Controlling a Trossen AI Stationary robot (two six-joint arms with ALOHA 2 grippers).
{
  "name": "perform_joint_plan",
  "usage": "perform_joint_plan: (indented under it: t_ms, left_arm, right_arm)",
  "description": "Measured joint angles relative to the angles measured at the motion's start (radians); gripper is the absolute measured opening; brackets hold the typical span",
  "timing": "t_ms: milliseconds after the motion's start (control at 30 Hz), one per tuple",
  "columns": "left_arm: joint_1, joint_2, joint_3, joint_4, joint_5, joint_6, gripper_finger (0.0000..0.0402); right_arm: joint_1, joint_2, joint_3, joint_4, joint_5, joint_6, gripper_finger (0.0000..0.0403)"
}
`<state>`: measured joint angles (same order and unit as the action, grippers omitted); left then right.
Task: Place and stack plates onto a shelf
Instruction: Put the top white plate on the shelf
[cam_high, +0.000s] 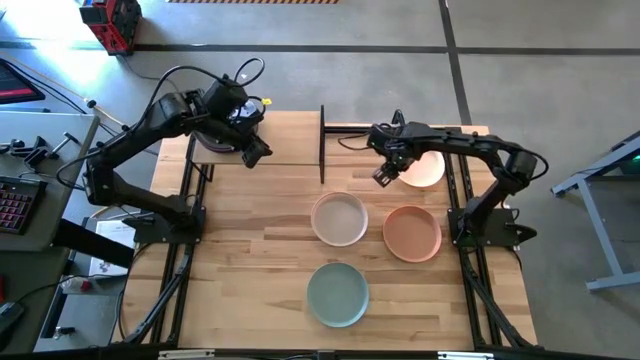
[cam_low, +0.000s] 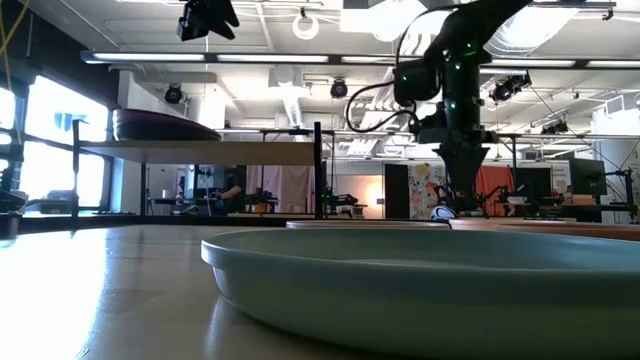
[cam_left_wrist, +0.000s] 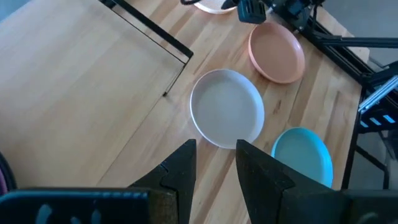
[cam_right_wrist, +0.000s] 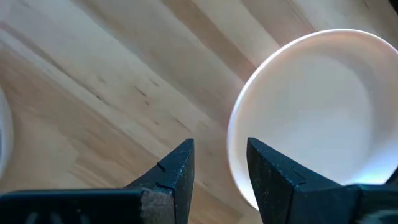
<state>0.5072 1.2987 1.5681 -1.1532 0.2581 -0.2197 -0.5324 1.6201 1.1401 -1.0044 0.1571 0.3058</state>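
Note:
The shelf (cam_high: 285, 140), a pale plank with black bars, stands at the table's far left. A stack of dark plates (cam_high: 212, 138) with a purple one on top (cam_low: 165, 125) rests on it. My left gripper (cam_high: 256, 152) hovers open and empty above the shelf, beside the stack. On the table lie a cream plate (cam_high: 428, 168), a beige plate (cam_high: 340, 218), a terracotta plate (cam_high: 412, 232) and a sage green plate (cam_high: 338, 293). My right gripper (cam_right_wrist: 221, 168) is open and low at the cream plate's left rim (cam_right_wrist: 235, 155). The rim lies below the gap between its fingers.
The shelf's black upright bar (cam_high: 322, 145) stands between the two grippers. The right arm's base (cam_high: 485, 225) is close to the terracotta plate. Bare tabletop (cam_high: 250, 260) lies at the near left. The green plate fills the foreground of the low view (cam_low: 430, 280).

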Motion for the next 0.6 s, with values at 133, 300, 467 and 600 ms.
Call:
perform_joint_plan:
  t_ms: [133, 300, 467, 600]
  left_arm:
    - [0.0, 0.0, 0.0, -0.004, -0.005, -0.004, 0.0101]
    - [0.0, 0.0, 0.0, -0.005, -0.007, -0.004, 0.0101]
    - [0.0, 0.0, 0.0, -0.005, -0.008, -0.005, 0.0101]
    - [0.0, 0.001, 0.0, -0.005, -0.008, -0.005, 0.0101]
  right_arm:
    - [-0.036, -0.015, -0.035, 0.031, 0.015, -0.018, 0.0126]
    - [-0.064, -0.015, -0.104, 0.11, -0.012, -0.052, 0.0126]
    - [-0.072, -0.015, -0.172, 0.166, -0.018, -0.058, 0.0126]
    - [-0.072, -0.015, -0.206, 0.208, -0.018, -0.071, 0.0126]
